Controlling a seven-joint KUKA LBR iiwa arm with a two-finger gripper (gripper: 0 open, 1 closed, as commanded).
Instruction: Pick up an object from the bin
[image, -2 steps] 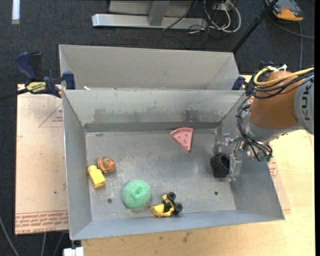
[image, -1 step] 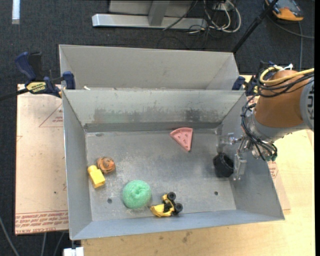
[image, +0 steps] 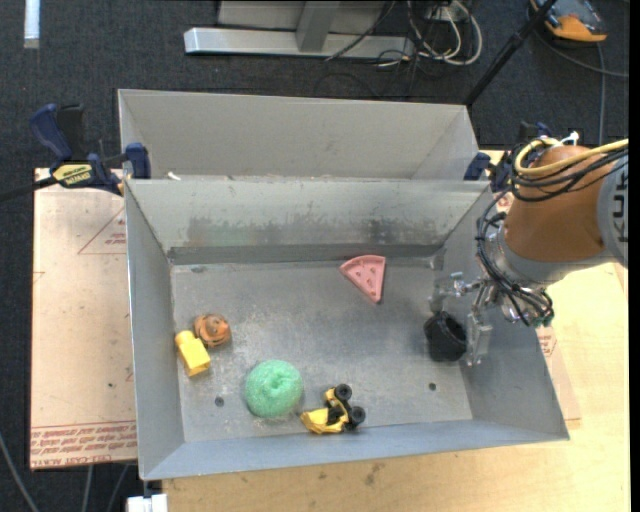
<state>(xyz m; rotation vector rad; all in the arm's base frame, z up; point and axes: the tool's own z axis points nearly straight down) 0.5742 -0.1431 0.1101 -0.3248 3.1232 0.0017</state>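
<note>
My claw (image: 462, 335) hangs low at the bin's (image: 300, 215) right side, close against a small black lump (image: 443, 338), likely so as to take it, though apart or clamped I cannot tell; a pink wedge (image: 364, 276) lies nearby.

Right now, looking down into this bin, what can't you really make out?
1. Camera view: the black lump by the gripper, held or merely lying there, dark against the grey bin.
2. Camera view: the orange-brown thing beside the yellow block, too small to name.
3. Camera view: the right wall of the bin, partly hidden behind the arm.
</note>
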